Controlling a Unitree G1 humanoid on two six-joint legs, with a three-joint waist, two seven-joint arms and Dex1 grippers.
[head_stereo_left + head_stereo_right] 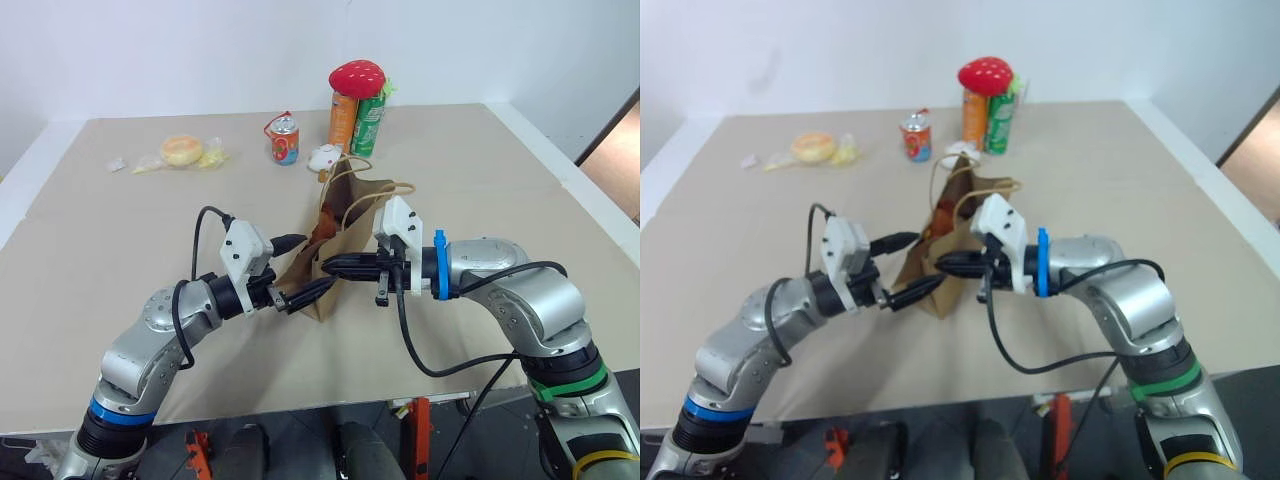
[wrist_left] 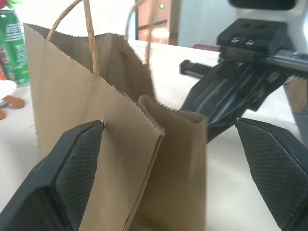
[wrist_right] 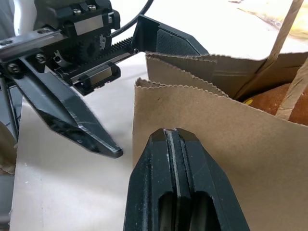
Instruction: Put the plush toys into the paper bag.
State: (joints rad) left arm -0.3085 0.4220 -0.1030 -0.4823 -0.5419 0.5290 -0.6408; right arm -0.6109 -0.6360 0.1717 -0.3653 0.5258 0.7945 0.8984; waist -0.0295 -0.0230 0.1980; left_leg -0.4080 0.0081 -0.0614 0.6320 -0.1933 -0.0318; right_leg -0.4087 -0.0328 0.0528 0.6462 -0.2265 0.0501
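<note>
On the beige table (image 1: 120,300), at about ten o'clock from the paper bag (image 1: 340,240), lies a bun in clear wrap (image 1: 182,151) with a small scrap of wrapper (image 1: 116,164) to its left. Toward twelve o'clock stands a short red and blue can (image 1: 285,140), then a small white plush with orange feet (image 1: 325,157) just behind the bag, and behind that an orange can (image 1: 342,120) and a green can (image 1: 368,124) side by side, a red strawberry plush (image 1: 357,75) sitting on top of them.

The left gripper (image 1: 300,270) is at the bag's eight o'clock, jaws spread wide, holding nothing; one finger (image 2: 72,168) touches the bag's outer wall. The right gripper (image 1: 335,265) comes in from three o'clock, fingers pressed together with nothing between them, lying against the bag's near rim.

The bag stands upright mid-table, brown kraft with a serrated top edge and twisted cord handles (image 1: 375,192), its mouth partly pinched. Inside it sits an orange-brown plush (image 3: 284,103).
</note>
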